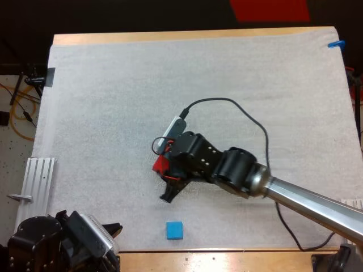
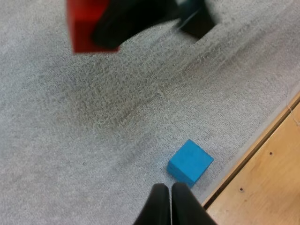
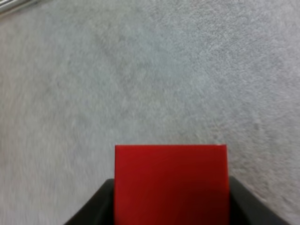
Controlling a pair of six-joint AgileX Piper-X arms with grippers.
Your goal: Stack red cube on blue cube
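My right gripper (image 1: 165, 180) hangs over the middle of the mat, shut on the red cube (image 1: 161, 165), which sits between its black fingers (image 3: 93, 206) as a red face (image 3: 171, 183). From the left wrist the red cube (image 2: 84, 26) and the right gripper show lifted above the mat. The blue cube (image 1: 174, 230) lies on the mat near the front edge, just below the held cube. My left gripper (image 2: 170, 199) rests at the front left corner, shut, its fingertips touching, well away from the blue cube (image 2: 190, 161).
A metal rail (image 1: 35, 181) lies left of the mat. The white mat (image 1: 113, 102) stretches wide to the back and left. The wooden table edge (image 2: 267, 183) runs just beyond the blue cube.
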